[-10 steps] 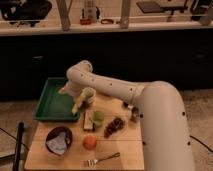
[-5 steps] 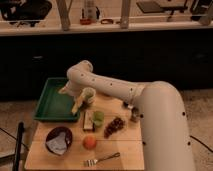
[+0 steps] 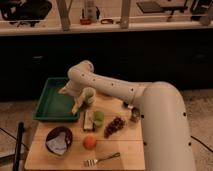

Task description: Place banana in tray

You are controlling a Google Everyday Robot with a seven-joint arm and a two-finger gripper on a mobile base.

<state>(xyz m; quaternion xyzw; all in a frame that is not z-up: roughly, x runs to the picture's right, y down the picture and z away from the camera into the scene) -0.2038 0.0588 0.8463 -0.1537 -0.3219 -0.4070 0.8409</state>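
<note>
Banana point(image 3: 76, 106) sits directly under the claw point(image 3: 70, 93), long axis steeply slanted, top end toward the claw. It is at the tray point(image 3: 50, 102) rim nearest the claw, with the tray floor just beyond. Claw spread wide and clamping nothing; contact with the fruit cannot be told. Judgement: placement nearly done.

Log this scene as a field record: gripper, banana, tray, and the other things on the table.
gripper: open, above the tray's right edge
banana: tilted, just below the gripper at the tray's right rim; contact unclear
tray: dark green, back left of the table
bowl: dark purple, front left
orange: right of the bowl
grapes: mid-table, right of centre
fork: near the front edge
task state: cannot tell whether the banana rests inside the tray
</note>
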